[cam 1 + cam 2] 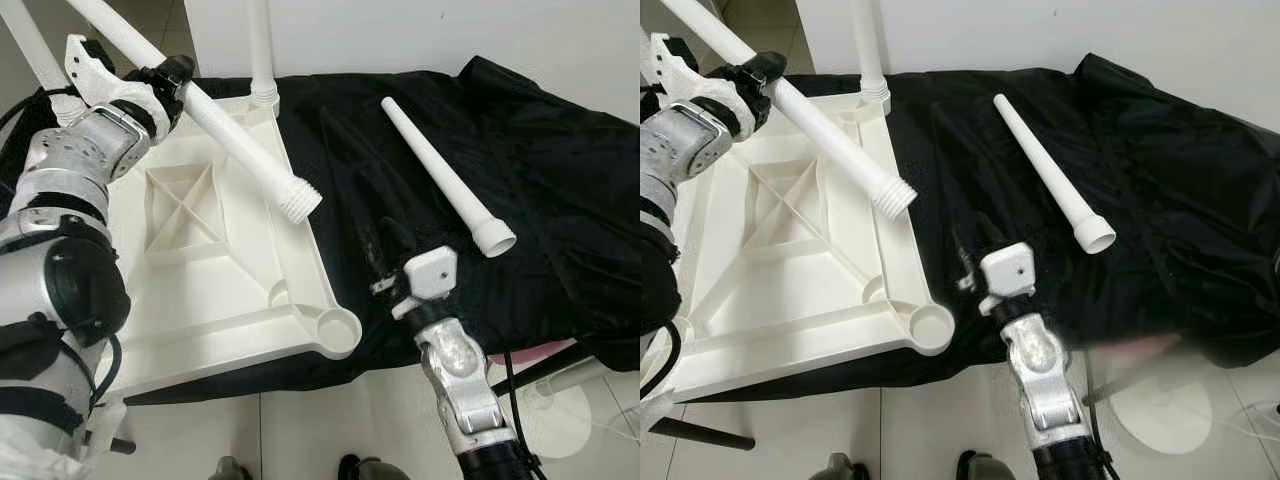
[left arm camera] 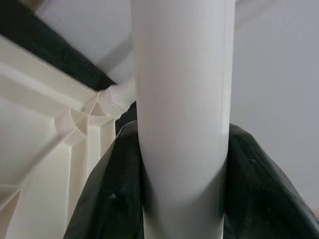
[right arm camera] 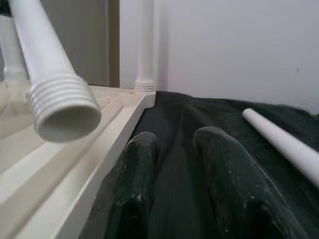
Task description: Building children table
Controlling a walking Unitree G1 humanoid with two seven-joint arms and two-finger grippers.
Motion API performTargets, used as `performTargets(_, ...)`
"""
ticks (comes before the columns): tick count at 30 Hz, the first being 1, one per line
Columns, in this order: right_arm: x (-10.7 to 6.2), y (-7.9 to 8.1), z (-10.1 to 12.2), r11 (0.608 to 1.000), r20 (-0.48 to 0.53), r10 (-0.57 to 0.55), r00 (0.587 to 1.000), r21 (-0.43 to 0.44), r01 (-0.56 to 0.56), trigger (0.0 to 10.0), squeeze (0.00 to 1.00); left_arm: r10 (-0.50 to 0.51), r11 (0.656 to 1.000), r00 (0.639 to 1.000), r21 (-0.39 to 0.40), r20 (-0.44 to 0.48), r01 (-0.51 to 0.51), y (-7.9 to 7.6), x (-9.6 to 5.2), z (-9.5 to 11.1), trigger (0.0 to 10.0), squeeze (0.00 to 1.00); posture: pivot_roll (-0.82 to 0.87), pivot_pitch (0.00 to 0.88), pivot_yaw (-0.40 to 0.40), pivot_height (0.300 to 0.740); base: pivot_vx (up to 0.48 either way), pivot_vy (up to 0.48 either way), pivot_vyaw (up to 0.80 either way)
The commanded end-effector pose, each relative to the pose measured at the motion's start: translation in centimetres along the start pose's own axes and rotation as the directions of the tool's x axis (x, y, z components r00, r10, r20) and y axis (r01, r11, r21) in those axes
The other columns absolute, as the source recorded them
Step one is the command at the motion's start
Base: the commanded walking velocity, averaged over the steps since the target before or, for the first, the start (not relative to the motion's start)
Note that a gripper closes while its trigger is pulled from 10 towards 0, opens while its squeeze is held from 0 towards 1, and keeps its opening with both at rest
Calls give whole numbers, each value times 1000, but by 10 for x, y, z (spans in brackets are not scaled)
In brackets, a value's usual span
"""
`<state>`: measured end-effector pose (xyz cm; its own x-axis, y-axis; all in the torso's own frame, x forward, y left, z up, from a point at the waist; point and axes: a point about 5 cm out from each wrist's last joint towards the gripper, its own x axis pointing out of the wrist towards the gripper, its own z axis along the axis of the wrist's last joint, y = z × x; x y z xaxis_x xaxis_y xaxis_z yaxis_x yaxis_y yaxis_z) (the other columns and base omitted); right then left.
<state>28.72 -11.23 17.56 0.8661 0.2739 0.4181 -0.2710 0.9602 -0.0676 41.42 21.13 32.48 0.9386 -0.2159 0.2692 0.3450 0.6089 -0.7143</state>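
Note:
A white table top [image 1: 215, 290] lies upside down on a black cloth [image 1: 520, 200]. One white leg [image 1: 262, 60] stands in its far corner socket, and another leg [image 1: 30, 45] rises at the far left. My left gripper [image 1: 172, 85] is shut on a third leg [image 2: 182, 124] and holds it slanted over the top, with its threaded end [image 1: 300, 202] in the air. A fourth leg [image 1: 440, 170] lies loose on the cloth. My right gripper [image 3: 174, 142] rests low over the cloth beside the top's right edge. It is open by a narrow gap and holds nothing.
The near right corner socket [image 1: 340, 328] of the top has nothing in it. The cloth hangs over the front edge above a tiled floor [image 1: 330, 430]. A round white base [image 1: 570, 410] stands on the floor at lower right.

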Motion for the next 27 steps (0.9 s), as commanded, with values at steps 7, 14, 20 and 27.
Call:
performTargets(7,37,-12,7,968,-106,-113,988,211,134,10000,0,-156,981,985,126,75,146,-22,4,-5,10000,0,-59,95,20,740,0,0,0)
performTargets(14,49,-21,11,948,-146,-117,982,277,154,10000,0,-233,945,966,262,115,196,-43,7,-8,10000,0,-43,74,14,740,0,0,0)
performTargets(20,51,-21,11,953,-159,-68,985,282,111,10000,0,-255,916,961,345,104,205,-51,6,-12,10000,0,-34,66,13,740,0,0,0)
performTargets(27,53,-9,18,972,-137,52,989,234,-19,10000,0,-316,867,943,436,107,241,-63,1,-32,10000,0,-53,76,-1,740,0,0,0)
